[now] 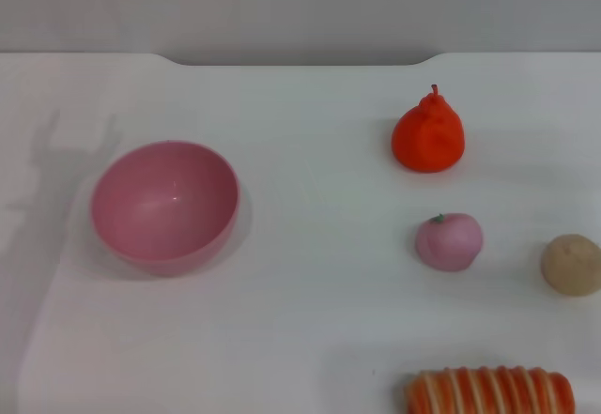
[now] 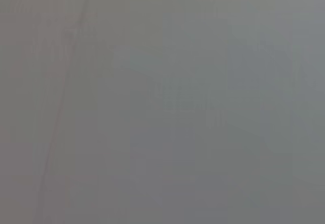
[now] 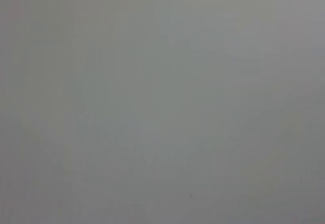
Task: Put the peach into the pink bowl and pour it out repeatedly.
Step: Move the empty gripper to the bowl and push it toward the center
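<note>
The head view is bright and evenly lit, and the white counter [image 1: 310, 151] is nearly washed out. A faint grey shadow lies on the counter's left side, reaching past the pink bowl [image 1: 164, 206], whose inner wall carries a small glint. Soft, short shadows hug each fruit. Both wrist views show only featureless, blurred grey, with nothing in focus.

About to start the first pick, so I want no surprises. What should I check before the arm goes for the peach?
1. Peach lies free on the table, nothing touching it: ok.
2. Pink bowl upright and empty: ok.
3. Orange-red pear and beige ball stand apart from the peach: ok.
4. Striped orange item clear of the peach: ok.
5. Both grippers' positions: cannot tell, neither is in view.
</note>
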Motion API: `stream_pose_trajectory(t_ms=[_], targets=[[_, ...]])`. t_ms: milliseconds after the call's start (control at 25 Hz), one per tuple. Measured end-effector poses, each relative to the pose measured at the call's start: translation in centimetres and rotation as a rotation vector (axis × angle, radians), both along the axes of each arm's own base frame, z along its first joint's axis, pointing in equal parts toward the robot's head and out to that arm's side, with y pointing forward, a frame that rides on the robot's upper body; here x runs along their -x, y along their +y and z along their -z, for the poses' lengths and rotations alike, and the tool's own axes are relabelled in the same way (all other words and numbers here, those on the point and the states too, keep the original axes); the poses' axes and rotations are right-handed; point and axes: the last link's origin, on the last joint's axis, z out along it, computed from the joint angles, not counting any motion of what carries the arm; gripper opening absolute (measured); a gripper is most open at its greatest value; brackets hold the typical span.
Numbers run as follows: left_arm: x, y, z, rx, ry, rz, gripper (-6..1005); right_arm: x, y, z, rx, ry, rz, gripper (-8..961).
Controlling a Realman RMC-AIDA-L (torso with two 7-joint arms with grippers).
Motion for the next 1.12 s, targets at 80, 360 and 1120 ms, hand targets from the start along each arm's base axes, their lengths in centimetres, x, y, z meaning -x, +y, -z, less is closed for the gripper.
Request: stream_pose_trajectory(t_ms=[80,360,1120], targets=[[0.2,-0.2,0.1,-0.023,0.056,-0.023,846,0.0,0.0,0.0,0.001,0.022,-0.007,588],[0.7,-1.0,0.1,-0.049,0.094,-0.040,843,-0.1,0.0,0.0,0.005,0.040,-0.009,587],[1.0,-1.9,0.3,-0.042,0.086,-0.030,836,-0.1,-0.1,0.1,0.007,0.036,-0.011,586]])
